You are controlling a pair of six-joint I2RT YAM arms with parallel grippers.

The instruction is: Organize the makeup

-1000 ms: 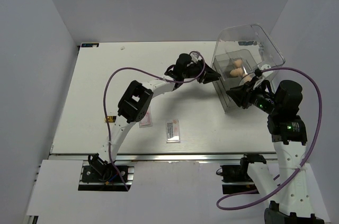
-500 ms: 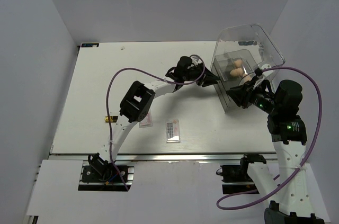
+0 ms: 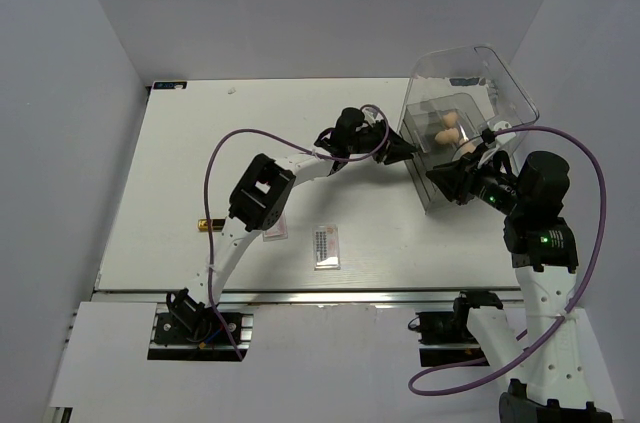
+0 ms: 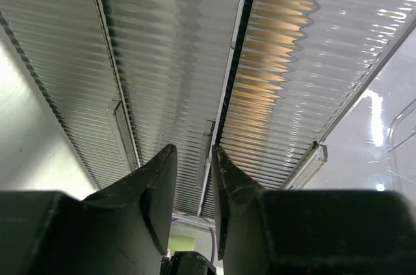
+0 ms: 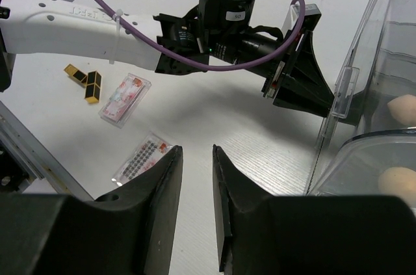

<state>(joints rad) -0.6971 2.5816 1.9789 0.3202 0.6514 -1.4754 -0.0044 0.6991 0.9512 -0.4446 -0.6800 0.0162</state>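
Left gripper (image 4: 194, 151): jaws a narrow gap apart against the ribbed front of the clear drawer box (image 3: 503, 83); whether they pinch anything cannot be told.
Right gripper (image 5: 197, 150): jaws slightly apart, empty, above the table (image 3: 180, 163).
Peach sponges (image 3: 447, 123): at least three, inside the box.
Pinkish palette (image 5: 125, 98), dark-rowed palette (image 5: 142, 157), lipstick tubes (image 5: 88, 80): on the table, well apart from the box.

White counter (image 3: 190, 143); a clear drawer box (image 3: 500, 83) stands at its far right corner; nearer the front edge lie the dark-rowed palette (image 3: 326, 245), the pinkish palette (image 5: 125, 98) beside it, and two lipstick tubes (image 5: 84, 81) close together further left.
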